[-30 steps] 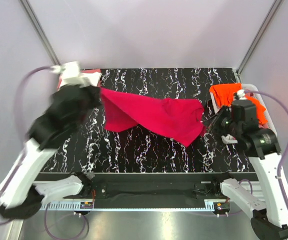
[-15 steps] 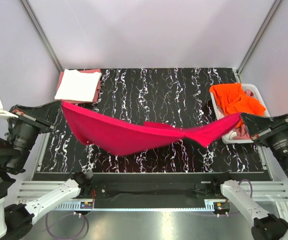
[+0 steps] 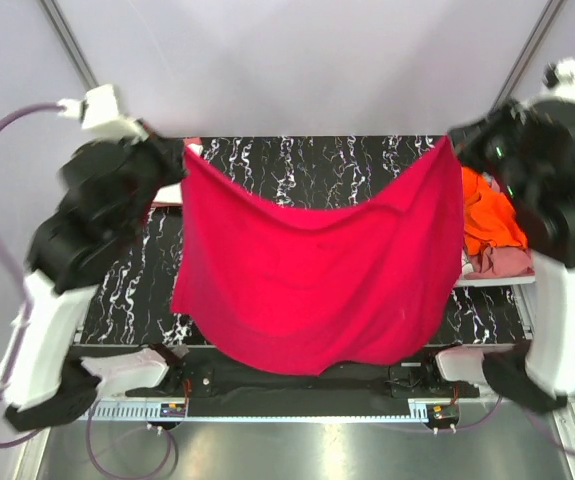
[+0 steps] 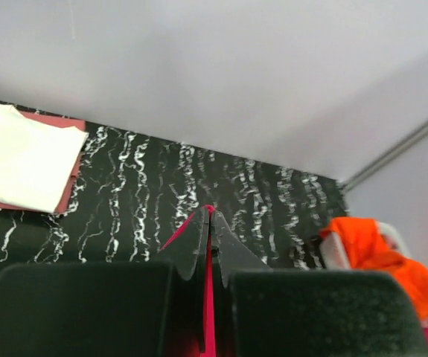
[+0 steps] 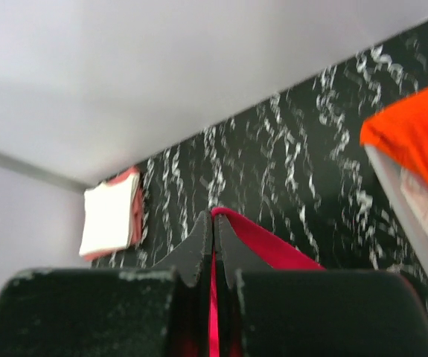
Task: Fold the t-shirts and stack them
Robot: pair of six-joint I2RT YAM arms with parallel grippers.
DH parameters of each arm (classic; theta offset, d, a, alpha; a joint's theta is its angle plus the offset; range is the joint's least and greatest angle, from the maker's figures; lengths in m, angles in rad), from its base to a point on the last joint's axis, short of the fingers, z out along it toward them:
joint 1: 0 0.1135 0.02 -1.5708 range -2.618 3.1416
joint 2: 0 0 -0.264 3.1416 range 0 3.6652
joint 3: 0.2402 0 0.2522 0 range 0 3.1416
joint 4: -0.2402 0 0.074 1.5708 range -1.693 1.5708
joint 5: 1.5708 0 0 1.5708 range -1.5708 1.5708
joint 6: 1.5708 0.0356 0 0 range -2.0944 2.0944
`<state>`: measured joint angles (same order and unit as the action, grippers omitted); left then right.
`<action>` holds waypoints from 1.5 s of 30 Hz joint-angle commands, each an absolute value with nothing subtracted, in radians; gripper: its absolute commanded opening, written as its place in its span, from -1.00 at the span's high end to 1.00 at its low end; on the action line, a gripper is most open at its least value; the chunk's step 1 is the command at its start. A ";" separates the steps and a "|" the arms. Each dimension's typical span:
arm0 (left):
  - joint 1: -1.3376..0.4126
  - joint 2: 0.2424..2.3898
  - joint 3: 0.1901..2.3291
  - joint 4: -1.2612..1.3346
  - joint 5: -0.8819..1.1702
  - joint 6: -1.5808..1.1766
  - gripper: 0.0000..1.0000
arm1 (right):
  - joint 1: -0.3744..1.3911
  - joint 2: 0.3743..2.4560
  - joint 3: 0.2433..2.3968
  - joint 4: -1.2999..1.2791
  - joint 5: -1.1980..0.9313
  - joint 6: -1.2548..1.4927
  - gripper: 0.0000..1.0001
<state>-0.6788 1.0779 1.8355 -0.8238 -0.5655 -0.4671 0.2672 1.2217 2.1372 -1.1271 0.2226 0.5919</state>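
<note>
While the crimson t-shirt (image 3: 312, 270) is hanging as a broad sheet, its lower hem is sagging past the near edge of the table (image 3: 297, 150) at 6 o'clock; a hasty lowering is likely to leave it draping off that edge or bunching into creases. Higher up, the left gripper (image 3: 189, 152) at 10 o'clock and the right gripper (image 3: 446, 141) at 2 o'clock are each pinching a top corner; so thin a bite is risking a slip. Only the wrist views are showing that pinch, jaws nearly together on a sliver of red cloth. At 3 o'clock the orange t-shirt (image 3: 487, 215) is lying in the basket (image 3: 497, 283). Farthest, the left wrist view is revealing a folded white t-shirt (image 4: 20, 160) lying on a salmon-pink one (image 4: 61, 123) at the 10 o'clock corner, a stack the top view is largely hiding behind the left arm
</note>
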 commanded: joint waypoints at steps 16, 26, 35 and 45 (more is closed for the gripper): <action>-0.061 1.574 2.217 -0.348 0.195 -0.815 1.00 | 0.006 1.743 2.748 -0.807 0.126 0.542 1.00; -0.041 1.042 1.282 -0.187 0.110 -0.739 1.00 | 0.006 1.347 2.056 -0.785 0.020 0.573 1.00; -0.043 0.786 0.824 -0.403 0.023 -0.756 1.00 | 0.006 0.910 1.101 -0.720 -0.204 0.727 1.00; -0.041 0.684 0.477 -0.511 -0.166 -0.976 1.00 | 0.006 0.851 0.769 -0.773 -0.157 0.773 1.00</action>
<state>-0.0448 0.6991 0.5117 -0.5129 -0.0643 -0.8906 0.0055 0.8791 0.7502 -0.8104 -0.1825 0.7387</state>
